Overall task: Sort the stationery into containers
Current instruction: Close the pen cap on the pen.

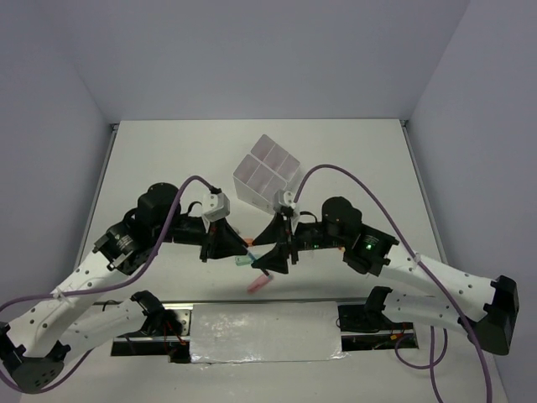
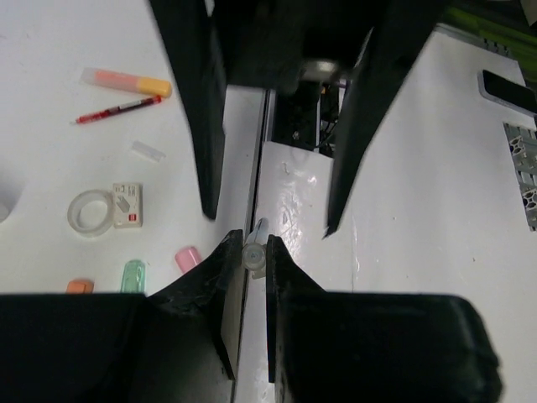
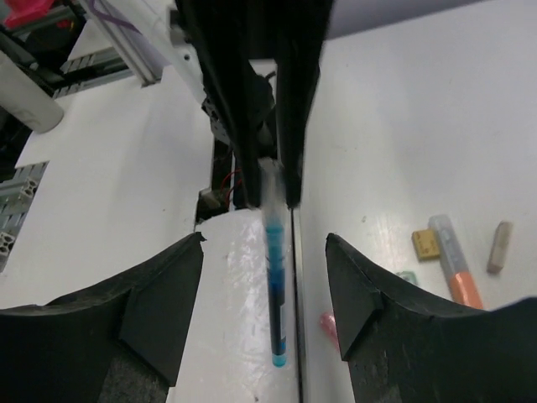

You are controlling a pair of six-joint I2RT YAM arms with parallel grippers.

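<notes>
the thin blue pen [image 3: 275,319], likely light, stiff and slick, is pinched at one end by the narrow left gripper [image 2: 252,242], its barrel, the safest hold, between the wide, empty jaws of the right gripper [image 3: 265,243].

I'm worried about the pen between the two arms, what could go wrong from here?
1. The left pincer grips the blue pen near one end only, so the long free length could swing or slip out.
2. The open right pincer flanks the pen on both sides. Pulling away crookedly could knock it loose.
</notes>
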